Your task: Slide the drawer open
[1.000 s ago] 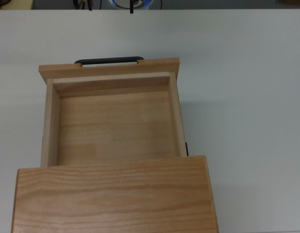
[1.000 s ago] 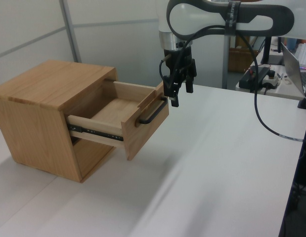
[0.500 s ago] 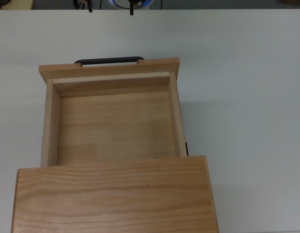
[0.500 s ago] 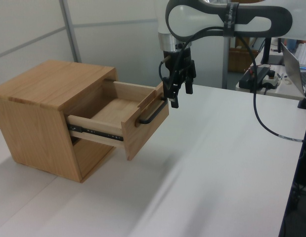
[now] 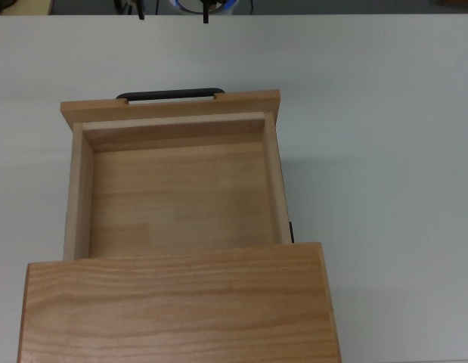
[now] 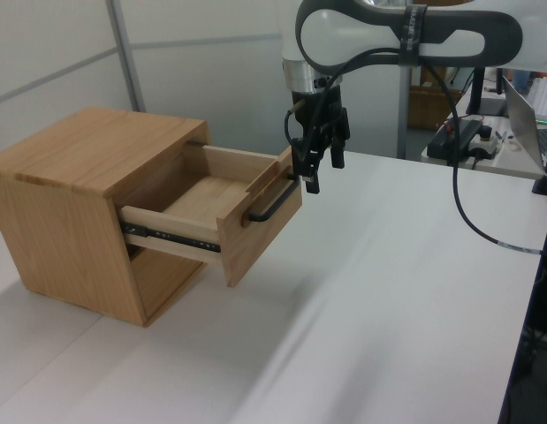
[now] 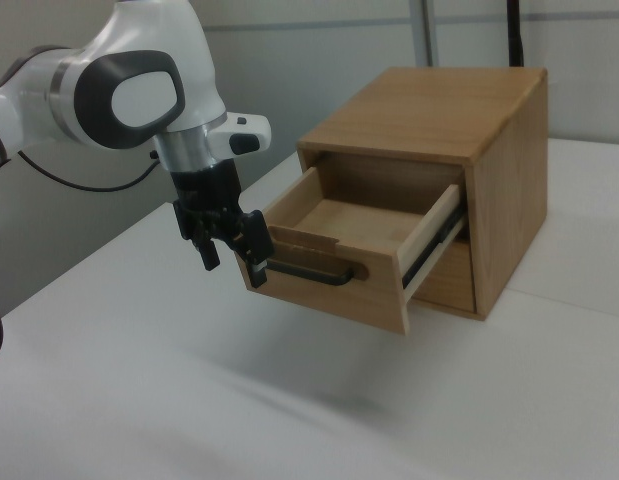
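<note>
The drawer (image 6: 255, 231) stands pulled well out of the wooden cabinet (image 6: 70, 194), and its tray (image 5: 177, 197) is empty. A thin black bar handle (image 5: 170, 94) runs across the flat front panel (image 7: 329, 288). My gripper (image 6: 323, 170) hangs open just beyond the front panel, at the far end of the handle (image 6: 273, 205) in the left view. In the right view the gripper (image 7: 232, 258) is at the panel's left edge, with one finger (image 7: 257, 262) right by the handle's end (image 7: 269, 266). Whether it touches, I cannot tell. The top view shows only the gripper's fingertips.
The cabinet (image 7: 459, 110) sits on a white table (image 6: 388, 291). Cables, a laptop and other gear (image 6: 472, 132) lie past the table's far right edge in the left view. A metal post (image 6: 123, 49) rises behind the cabinet.
The arm has hardly moved beside the handle. The drawer has stayed where it was.
</note>
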